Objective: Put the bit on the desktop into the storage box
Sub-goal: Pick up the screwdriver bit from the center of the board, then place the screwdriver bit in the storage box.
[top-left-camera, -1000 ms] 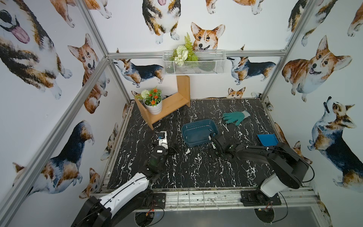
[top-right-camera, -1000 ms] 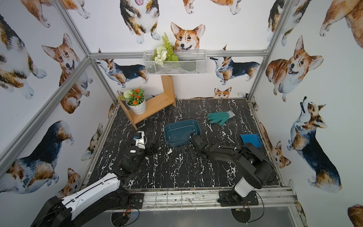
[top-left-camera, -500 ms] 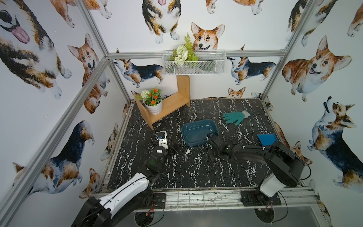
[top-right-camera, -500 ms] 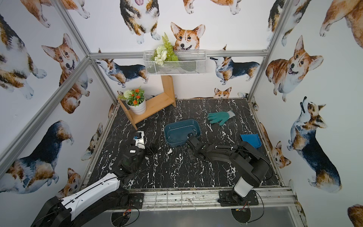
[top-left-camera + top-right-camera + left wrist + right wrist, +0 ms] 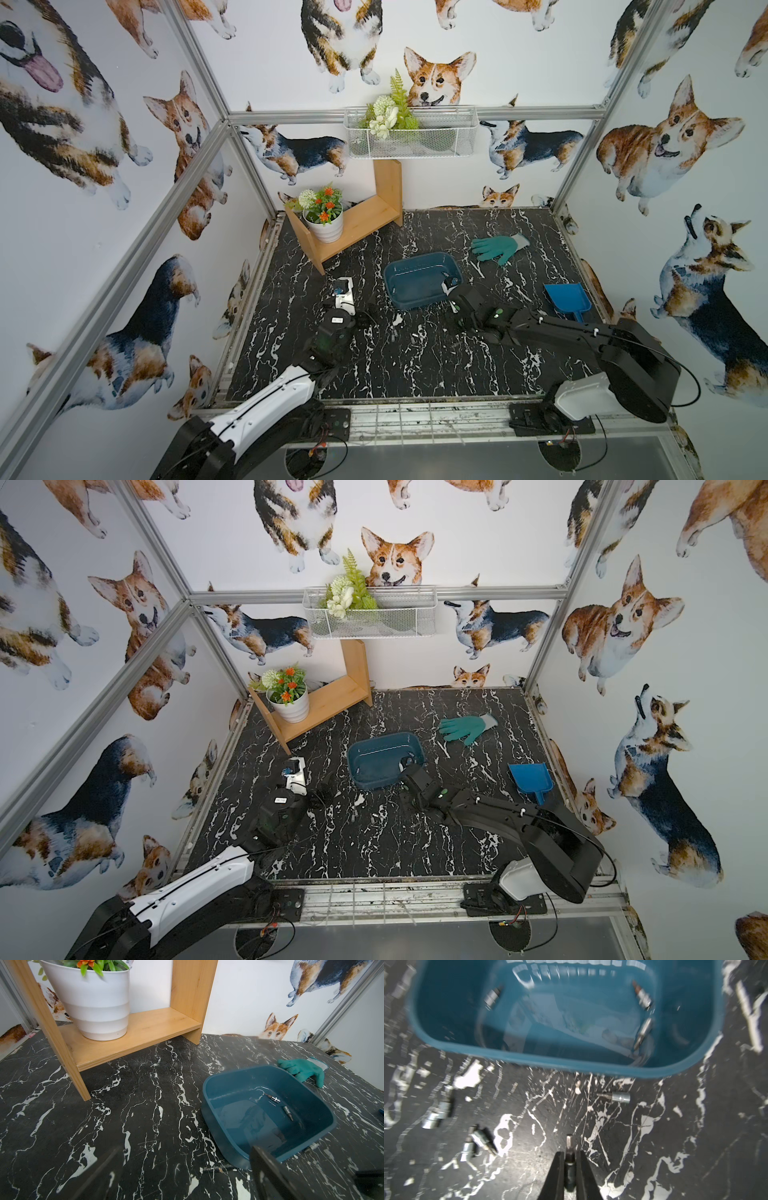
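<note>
R gripper (image 5: 569,1154) was clamped on a bit (image 5: 569,1145), close to the worktop (image 5: 675,1126). Storage box (image 5: 399,286) sat at approx 11 o'clock from it in both top views, w/ three bits (image 5: 643,1030) inside. Several loose bits (image 5: 620,1097) lay on the worktop near the box's rim. L gripper (image 5: 186,1150) hung wide open, holding nothing, approx 8 o'clock of the box.

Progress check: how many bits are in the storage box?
3: one bit near one end of the storage box, two near the other; more may be hidden.
</note>
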Robot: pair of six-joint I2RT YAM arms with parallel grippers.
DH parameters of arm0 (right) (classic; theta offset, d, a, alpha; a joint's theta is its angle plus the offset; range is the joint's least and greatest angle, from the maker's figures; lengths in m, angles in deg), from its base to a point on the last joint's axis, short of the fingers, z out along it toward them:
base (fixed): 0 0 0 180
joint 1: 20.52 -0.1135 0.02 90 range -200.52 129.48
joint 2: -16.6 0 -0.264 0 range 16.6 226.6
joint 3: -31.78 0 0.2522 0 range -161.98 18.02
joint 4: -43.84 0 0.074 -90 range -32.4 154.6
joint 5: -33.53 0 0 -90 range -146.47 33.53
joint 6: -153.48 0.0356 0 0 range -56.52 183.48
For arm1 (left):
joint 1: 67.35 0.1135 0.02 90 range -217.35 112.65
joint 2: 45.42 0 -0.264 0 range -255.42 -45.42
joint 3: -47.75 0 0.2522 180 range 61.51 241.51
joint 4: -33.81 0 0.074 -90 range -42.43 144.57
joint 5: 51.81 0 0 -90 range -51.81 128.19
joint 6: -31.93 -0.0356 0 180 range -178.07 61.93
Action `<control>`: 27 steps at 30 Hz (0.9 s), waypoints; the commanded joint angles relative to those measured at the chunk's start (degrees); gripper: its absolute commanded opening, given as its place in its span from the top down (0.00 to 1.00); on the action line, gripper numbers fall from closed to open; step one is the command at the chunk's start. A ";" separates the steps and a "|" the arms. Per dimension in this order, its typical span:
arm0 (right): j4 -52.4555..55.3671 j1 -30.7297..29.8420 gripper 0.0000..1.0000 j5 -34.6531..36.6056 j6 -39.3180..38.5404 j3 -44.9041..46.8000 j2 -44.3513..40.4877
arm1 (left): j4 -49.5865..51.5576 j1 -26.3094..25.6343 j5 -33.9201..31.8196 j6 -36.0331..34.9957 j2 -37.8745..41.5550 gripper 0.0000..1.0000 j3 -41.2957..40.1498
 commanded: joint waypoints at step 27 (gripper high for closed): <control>-18.36 8.18 0.90 -6.38 -1.61 -20.97 22.61 | -0.83 0.09 0.62 -0.33 -0.46 0.00 0.46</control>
